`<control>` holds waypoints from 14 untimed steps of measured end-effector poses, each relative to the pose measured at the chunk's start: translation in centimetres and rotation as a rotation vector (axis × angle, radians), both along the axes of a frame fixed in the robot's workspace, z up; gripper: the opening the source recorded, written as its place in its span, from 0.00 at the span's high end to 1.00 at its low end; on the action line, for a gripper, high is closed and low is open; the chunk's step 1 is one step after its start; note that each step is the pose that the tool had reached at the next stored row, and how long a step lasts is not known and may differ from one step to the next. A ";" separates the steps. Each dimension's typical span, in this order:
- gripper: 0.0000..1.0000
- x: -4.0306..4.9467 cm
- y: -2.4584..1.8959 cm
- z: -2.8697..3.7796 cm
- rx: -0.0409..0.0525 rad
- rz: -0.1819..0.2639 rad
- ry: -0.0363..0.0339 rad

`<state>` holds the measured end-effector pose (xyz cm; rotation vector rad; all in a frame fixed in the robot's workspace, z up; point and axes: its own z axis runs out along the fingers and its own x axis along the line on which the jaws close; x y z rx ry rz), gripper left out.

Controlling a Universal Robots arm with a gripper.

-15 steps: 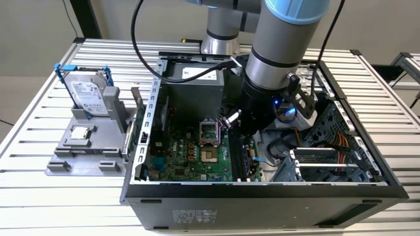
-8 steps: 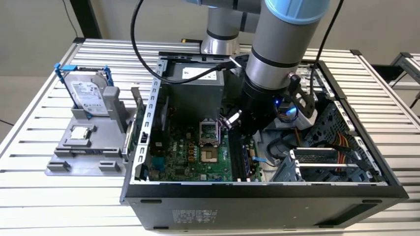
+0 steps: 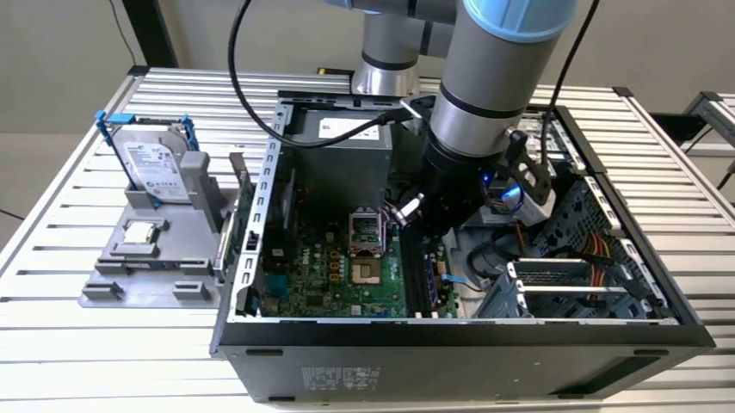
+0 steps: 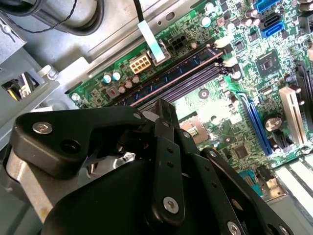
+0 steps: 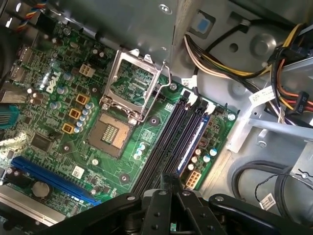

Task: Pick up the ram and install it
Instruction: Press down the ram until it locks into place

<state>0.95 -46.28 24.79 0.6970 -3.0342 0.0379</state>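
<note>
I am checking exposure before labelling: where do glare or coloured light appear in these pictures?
Second wrist view: a washed-out bright patch on the motherboard, just beyond the gripper. Exterior view: a blue light glows low on the arm, above the case.

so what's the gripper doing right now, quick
gripper: closed, holding nothing, tips together just above the ram, which lies in a motherboard slot.

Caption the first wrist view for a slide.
Claw poised over the black memory slots, the ram seated beside the open processor socket.
</note>
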 end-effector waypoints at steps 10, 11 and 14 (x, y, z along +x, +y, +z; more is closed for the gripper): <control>1.00 0.00 0.00 0.00 0.0000 0.033 0.0000; 1.00 0.00 0.00 0.00 -0.0001 0.036 0.0001; 1.00 0.00 0.00 -0.01 -0.0001 0.045 0.0001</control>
